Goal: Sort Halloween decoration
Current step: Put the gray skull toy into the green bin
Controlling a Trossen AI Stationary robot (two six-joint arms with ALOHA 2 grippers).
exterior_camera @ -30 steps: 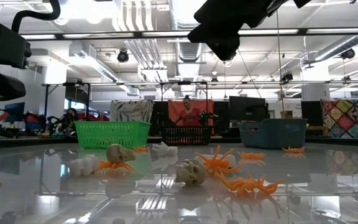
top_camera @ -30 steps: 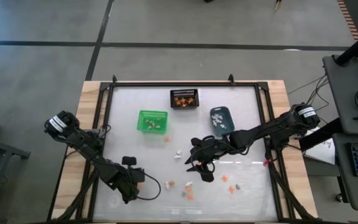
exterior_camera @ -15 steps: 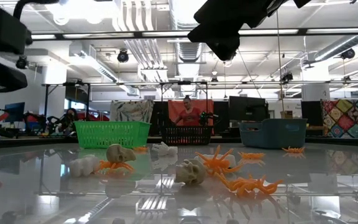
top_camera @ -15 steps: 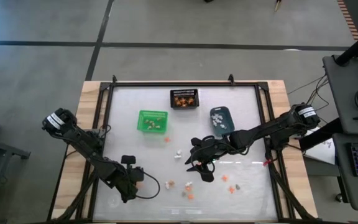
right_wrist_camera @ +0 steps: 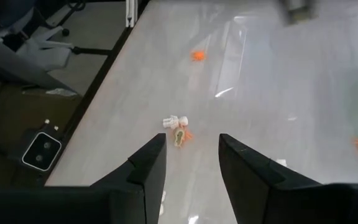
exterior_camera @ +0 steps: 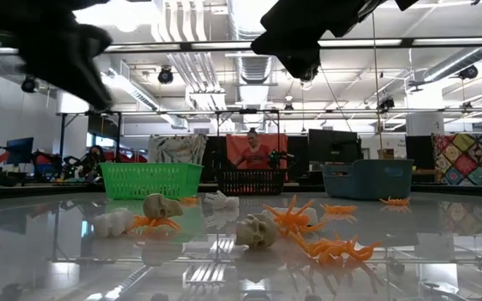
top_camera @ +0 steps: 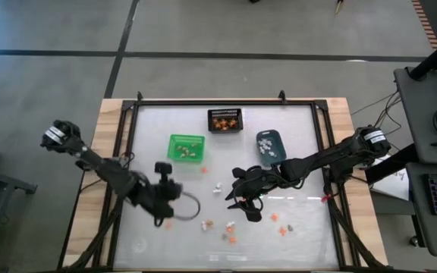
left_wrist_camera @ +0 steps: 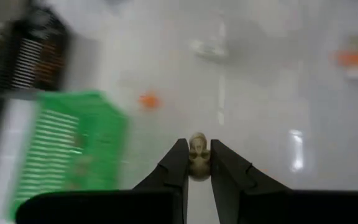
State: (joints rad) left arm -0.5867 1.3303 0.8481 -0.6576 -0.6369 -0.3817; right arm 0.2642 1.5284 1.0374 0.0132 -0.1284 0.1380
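Left gripper (left_wrist_camera: 196, 163) now nearer green bin (left_wrist_camera: 73, 149), gripping skull (left_wrist_camera: 197, 149).

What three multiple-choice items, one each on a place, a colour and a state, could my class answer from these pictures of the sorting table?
1. Where does the black mesh bin stand?
A. at the table's far edge, between the other two bins
B. at the near edge, by the trinkets
C. under the right gripper

2. What colour is the bin nearest the left gripper?
A. blue-grey
B. green
C. red

3. What is the left gripper doing?
A. hanging open and empty
B. pinching a small tan skull
C. resting inside a bin

Answers:
1 A: the high view shows it farthest back, with the green bin to one side and the blue-grey bin to the other.
2 B: its green walls show in the high view.
3 B: the left wrist view shows the tan skull between its fingers.
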